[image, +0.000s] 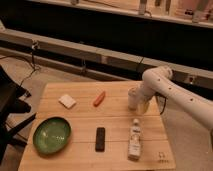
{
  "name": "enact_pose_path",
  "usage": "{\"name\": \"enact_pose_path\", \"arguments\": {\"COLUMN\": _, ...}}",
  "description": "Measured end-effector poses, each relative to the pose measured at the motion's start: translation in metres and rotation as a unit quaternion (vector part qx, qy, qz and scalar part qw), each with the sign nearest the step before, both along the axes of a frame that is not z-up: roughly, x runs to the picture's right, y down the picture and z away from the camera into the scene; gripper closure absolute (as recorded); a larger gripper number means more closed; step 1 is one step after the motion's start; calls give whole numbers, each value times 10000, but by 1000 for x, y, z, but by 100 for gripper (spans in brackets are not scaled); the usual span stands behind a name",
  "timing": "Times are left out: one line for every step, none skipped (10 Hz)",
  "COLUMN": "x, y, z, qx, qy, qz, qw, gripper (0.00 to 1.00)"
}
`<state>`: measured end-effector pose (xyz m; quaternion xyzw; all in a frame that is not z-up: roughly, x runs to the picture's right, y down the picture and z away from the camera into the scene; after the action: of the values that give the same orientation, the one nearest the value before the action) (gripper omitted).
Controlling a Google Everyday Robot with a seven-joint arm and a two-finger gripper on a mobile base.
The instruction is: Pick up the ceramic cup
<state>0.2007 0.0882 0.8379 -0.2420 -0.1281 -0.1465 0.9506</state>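
The ceramic cup (132, 98), small, white and handleless, stands upright on the wooden table (80, 120) near its far right edge. My gripper (142, 104) hangs at the end of the white arm (170, 92), which reaches in from the right. It sits right beside the cup, low over the table, on the cup's right side. The jaws stand open. The cup rests on the table and part of its right side is hidden by the gripper.
A white bottle with a label (134, 139) lies in front of the cup. A black bar-shaped object (100, 138), a green bowl (51, 135), a white block (67, 101) and an orange-red item (99, 98) are spread over the table. A dark chair (7, 107) stands to the left.
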Motion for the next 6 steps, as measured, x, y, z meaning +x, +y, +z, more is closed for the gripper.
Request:
{"name": "enact_pose_path", "arguments": {"x": 0, "y": 0, "z": 0, "qx": 10, "qy": -4, "qz": -5, "qw": 10000, "gripper": 22}}
{"name": "enact_pose_path", "arguments": {"x": 0, "y": 0, "z": 1, "qx": 18, "qy": -5, "qz": -7, "qw": 10000, "gripper": 30}}
{"name": "enact_pose_path", "arguments": {"x": -1, "y": 0, "z": 1, "qx": 26, "qy": -7, "qz": -10, "qw": 10000, "gripper": 39}}
{"name": "enact_pose_path", "arguments": {"x": -1, "y": 0, "z": 1, "qx": 34, "qy": -9, "qz": -14, "qw": 10000, "gripper": 49}}
{"name": "enact_pose_path", "arguments": {"x": -1, "y": 0, "z": 1, "qx": 42, "qy": -12, "qz": -18, "qw": 10000, "gripper": 54}}
{"name": "enact_pose_path", "arguments": {"x": -2, "y": 0, "z": 1, "qx": 53, "qy": -16, "qz": -30, "qw": 10000, "gripper": 54}}
